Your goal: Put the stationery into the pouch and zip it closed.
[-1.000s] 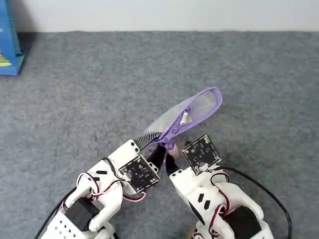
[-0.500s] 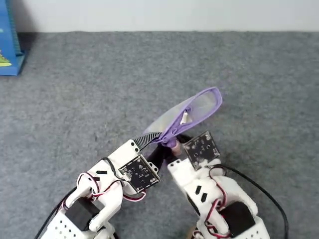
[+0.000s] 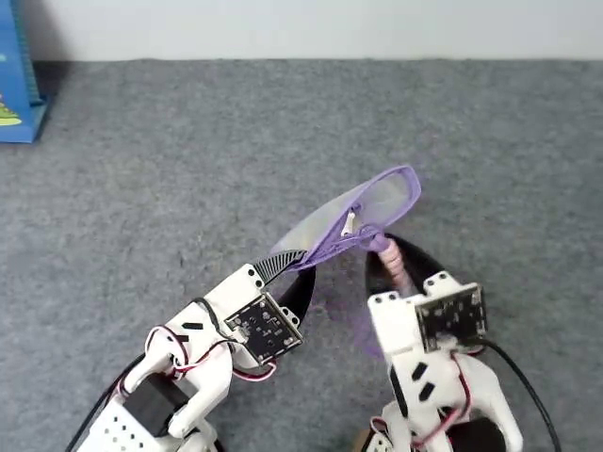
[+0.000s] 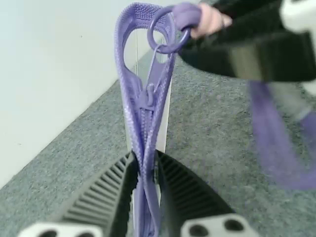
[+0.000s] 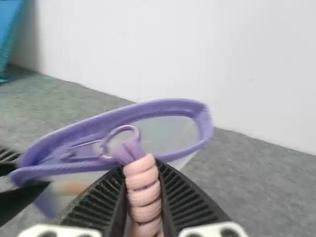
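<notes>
The pouch [image 3: 369, 209] is translucent with a purple zip edge and is held up off the grey mat. My left gripper [image 3: 290, 266] is shut on its near end; in the left wrist view the zip band [image 4: 144, 98] runs up from between my ribbed fingers [image 4: 113, 185]. My right gripper [image 3: 391, 262] is shut on the pink coiled zip pull [image 5: 141, 185], which hangs from a purple ring [image 5: 118, 140] on the zip. The pouch [image 5: 158, 126] stands just beyond it. A small white piece [image 3: 350, 224] shows inside the pouch.
A blue box [image 3: 15, 80] stands at the far left edge of the grey mat [image 3: 170, 160]. A white wall [image 3: 311, 28] bounds the back. Open mat lies to the left, right and behind the pouch.
My right gripper has moved right and away from the left gripper, carrying the pink pull along the pouch's zip edge. The left arm and the pouch have stayed in place.
</notes>
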### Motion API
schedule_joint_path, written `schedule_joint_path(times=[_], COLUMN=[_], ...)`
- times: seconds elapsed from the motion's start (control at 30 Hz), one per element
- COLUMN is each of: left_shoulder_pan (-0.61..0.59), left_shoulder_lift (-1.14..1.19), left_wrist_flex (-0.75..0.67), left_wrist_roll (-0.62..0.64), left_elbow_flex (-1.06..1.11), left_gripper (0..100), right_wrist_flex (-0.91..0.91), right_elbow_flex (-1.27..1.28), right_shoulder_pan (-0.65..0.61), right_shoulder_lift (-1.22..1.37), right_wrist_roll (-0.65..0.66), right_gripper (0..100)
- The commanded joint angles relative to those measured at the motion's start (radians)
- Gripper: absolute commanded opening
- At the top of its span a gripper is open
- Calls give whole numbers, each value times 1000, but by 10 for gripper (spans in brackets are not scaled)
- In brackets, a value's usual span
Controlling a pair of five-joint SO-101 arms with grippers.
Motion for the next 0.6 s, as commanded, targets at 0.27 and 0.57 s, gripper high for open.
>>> schedule_joint_path(times=[0.27,0.57], left_shoulder_pan=[-21,-21], left_shoulder_lift=[-2,-2], left_wrist_flex=[15,15], left_wrist_roll=[-8,-8], left_elbow_flex=[-16,-16], left_gripper=[10,10], right_wrist_flex=[-378,-650], right_elbow_flex=[81,77], right_shoulder_pan=[280,446], right_shoulder_lift=[183,444], right_wrist_roll=[-68,-130], right_gripper=[7,7])
